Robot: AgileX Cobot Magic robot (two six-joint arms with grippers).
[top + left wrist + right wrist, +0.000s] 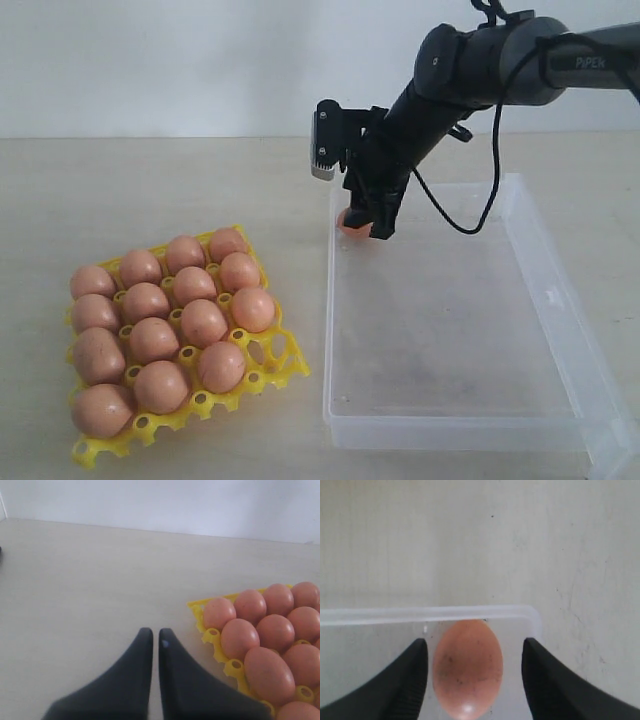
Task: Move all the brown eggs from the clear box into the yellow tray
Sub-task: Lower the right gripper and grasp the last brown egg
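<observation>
One brown egg (352,224) (467,667) lies in the far left corner of the clear box (450,425), close to its rim (420,614). My right gripper (372,222) (475,640) is lowered over it, open, with a finger on either side. One finger is very near the shell and a gap shows at the other. The yellow tray (285,365) (212,637) stands left of the box, holding several brown eggs (155,340) (240,637). In the left wrist view my left gripper (155,632) is shut on nothing, just beside the tray's edge. It is outside the exterior view.
The box's clear lid flap (610,440) hangs along its right side. The right arm (480,65) reaches in from the upper right, with a black cable (480,215) looping over the box. Box and tray rest on a pale tabletop (150,190) before a white wall.
</observation>
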